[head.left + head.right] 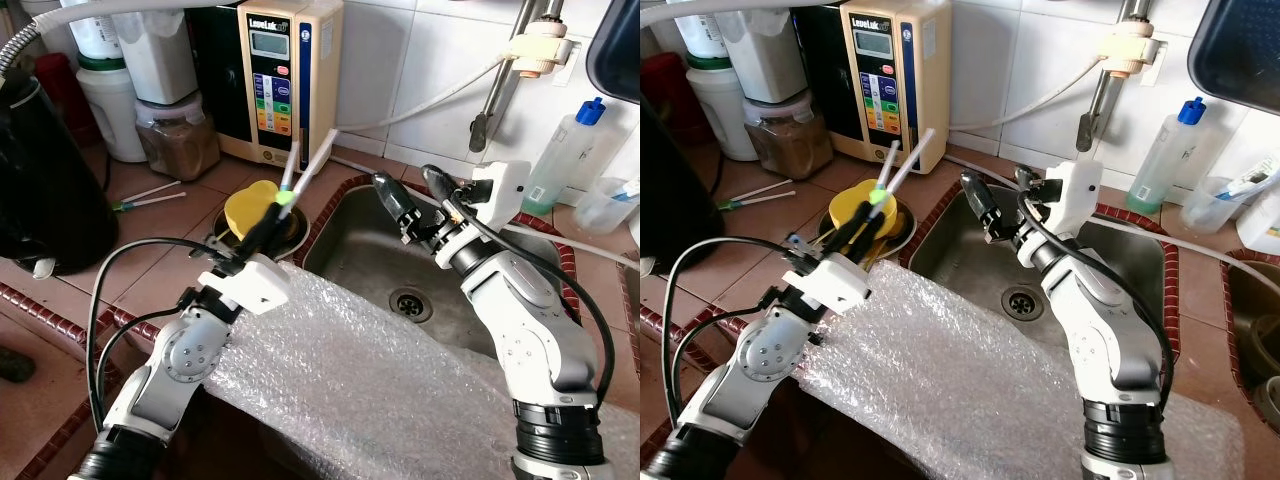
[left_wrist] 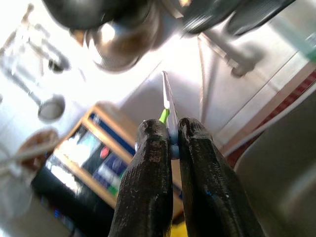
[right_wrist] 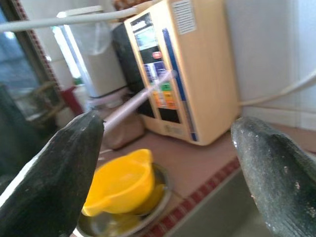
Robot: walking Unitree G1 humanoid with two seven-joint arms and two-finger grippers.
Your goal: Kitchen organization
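My left gripper (image 1: 268, 222) is shut on two long white chopsticks (image 1: 305, 168) with green ends, held pointing up and away over the counter's edge; the sticks' tip (image 2: 166, 91) rises between the closed fingers (image 2: 148, 173). A yellow bowl (image 1: 250, 205) lies in a metal dish just beyond that gripper, left of the sink (image 1: 420, 270). My right gripper (image 1: 408, 190) hovers open over the sink's back left corner, its fingers (image 3: 74, 158) wide apart with nothing between them.
A beige water ioniser (image 1: 280, 75) stands against the tiled wall, with jars (image 1: 180, 135) and a black appliance (image 1: 45, 180) to its left. Two more chopsticks (image 1: 150, 195) lie on the counter. Bubble wrap (image 1: 380, 390) covers the front edge. A detergent bottle (image 1: 565, 155) stands right of the tap (image 1: 510, 70).
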